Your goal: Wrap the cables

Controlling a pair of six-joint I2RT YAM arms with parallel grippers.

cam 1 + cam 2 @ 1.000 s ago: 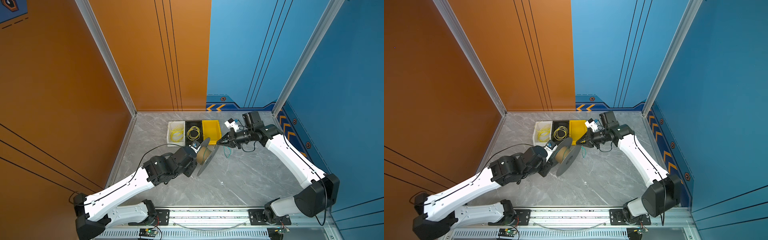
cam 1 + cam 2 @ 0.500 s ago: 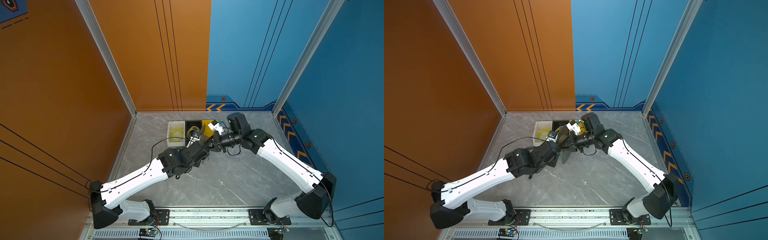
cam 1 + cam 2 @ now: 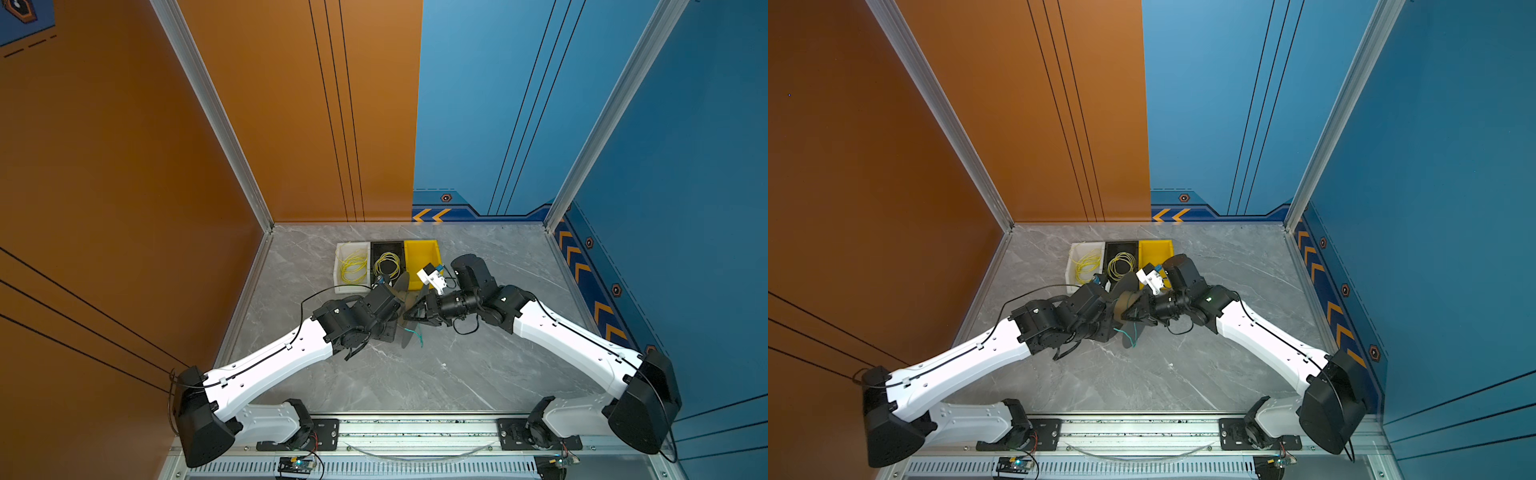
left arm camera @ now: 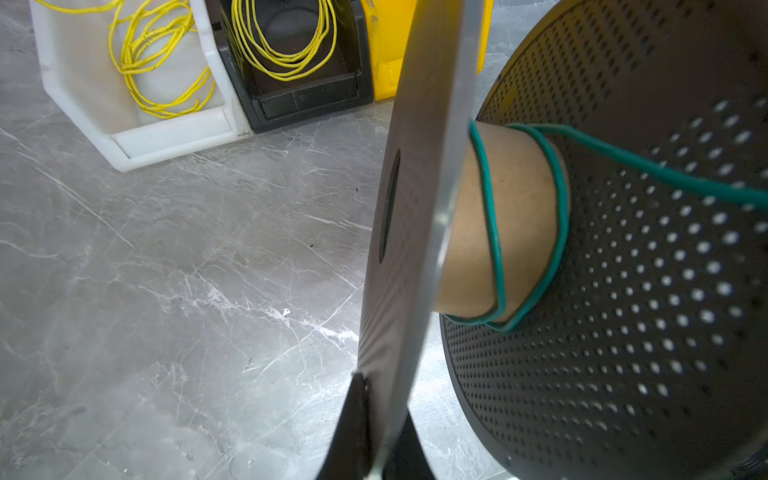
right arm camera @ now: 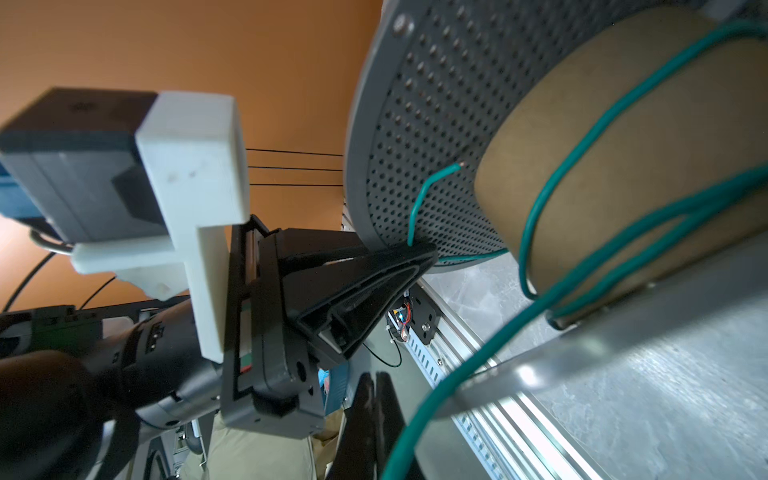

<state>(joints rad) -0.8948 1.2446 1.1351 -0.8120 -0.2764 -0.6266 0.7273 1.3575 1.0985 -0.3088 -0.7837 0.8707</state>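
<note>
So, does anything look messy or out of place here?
The teal-green wire sits loosely on the spool's cardboard core: its few turns are spread apart and slack, and a free end pokes out beside the perforated flange. Nothing else stands out.

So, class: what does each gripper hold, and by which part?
Left gripper: grey spool, by a flange rim. Right gripper: teal wire, apparently along its loose length.

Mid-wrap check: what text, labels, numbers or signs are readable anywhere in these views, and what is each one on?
No word, brand or number can be read in any view.
Sign without text: two orange chevrons on the back wall's blue band.
Sign without text: row of orange chevrons on the right wall's band.
Hexagon emblems on both bands: too small to read.
</note>
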